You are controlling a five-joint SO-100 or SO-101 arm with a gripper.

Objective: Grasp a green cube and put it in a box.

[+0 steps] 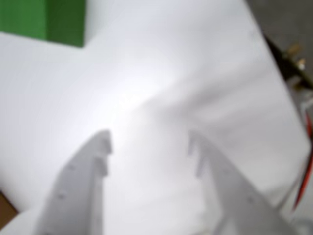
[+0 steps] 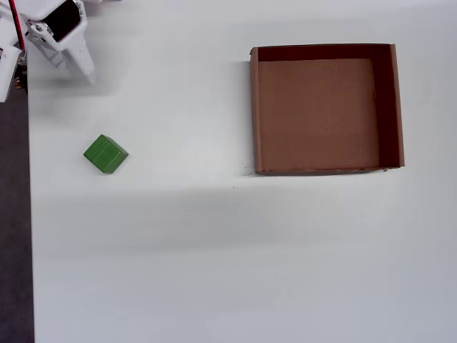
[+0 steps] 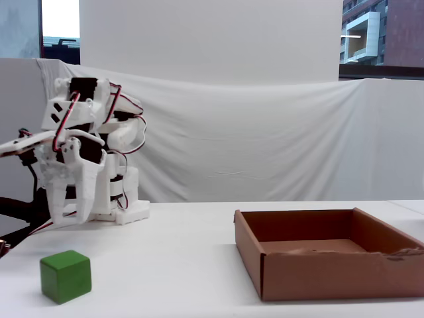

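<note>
— While the claw (image 1: 149,142) hangs over bare white tabletop (image 1: 161,73) in the wrist view, are its two white fingers parted?

— Yes, spread wide with nothing between them; it is released. The fixed view shows the claw (image 3: 66,209) pointing down, raised above the tabletop (image 3: 172,245) at the far left, with red wires looping over the arm.

— Where is the green cube?

— Apart from the claw, untouched. In the wrist view the green cube (image 1: 44,19) is cut off by the top-left corner, well beyond the fingertips. The overhead view shows it whole: the green cube (image 2: 106,153) sits on the tabletop (image 2: 178,250) below the claw (image 2: 71,57), turned so a corner faces down the picture. In the fixed view the green cube (image 3: 65,276) rests nearer the camera than the claw.

— And the box?

— The box (image 2: 385,107) lies well off to the claw's right in the overhead view, open and with its floor bare. The fixed view shows the box (image 3: 331,275) from the side, its front rim slightly ragged. The wrist view shows only a brown sliver at its lower-left edge, too blurred to name.

— Any writing?

— None legible anywhere. The wrist view is soft throughout.
</note>
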